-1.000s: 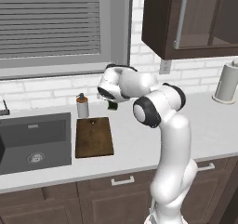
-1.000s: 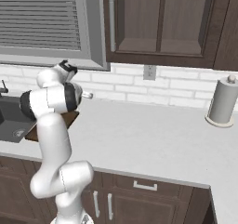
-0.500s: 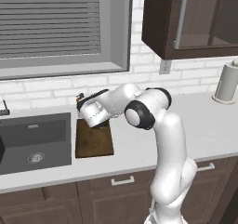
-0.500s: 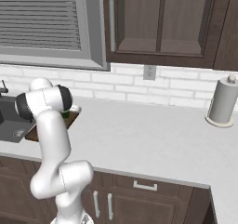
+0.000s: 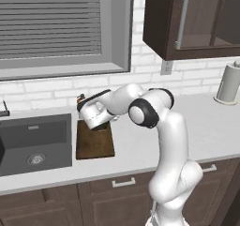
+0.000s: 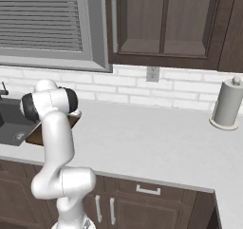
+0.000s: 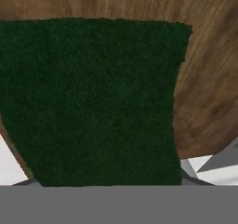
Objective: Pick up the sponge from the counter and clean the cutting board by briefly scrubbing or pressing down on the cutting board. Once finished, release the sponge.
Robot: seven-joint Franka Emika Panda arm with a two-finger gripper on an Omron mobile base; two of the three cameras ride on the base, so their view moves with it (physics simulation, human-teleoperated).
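Note:
The dark green sponge [image 7: 93, 102] sits right in front of the hand camera, pressed against the brown wooden cutting board [image 7: 209, 79]. My gripper [image 5: 98, 125] is shut on the sponge, low over the far end of the cutting board [image 5: 96, 145], which lies on the light counter [image 5: 206, 126] just right of the sink. The sponge hides the fingertips in the hand view. From the right base view, my arm covers most of the cutting board [image 6: 34, 136]; only parts of it show on both sides of the arm.
A dark grey sink basin [image 5: 33, 140] lies left of the board. A small brown-capped bottle [image 5: 80, 98] stands behind the hand by the wall. A paper towel roll [image 5: 228, 84] stands at the counter's far right, also in the right base view [image 6: 228, 104].
The hand has swung left and down from above the back of the counter onto the far end of the cutting board, carrying the sponge with it.

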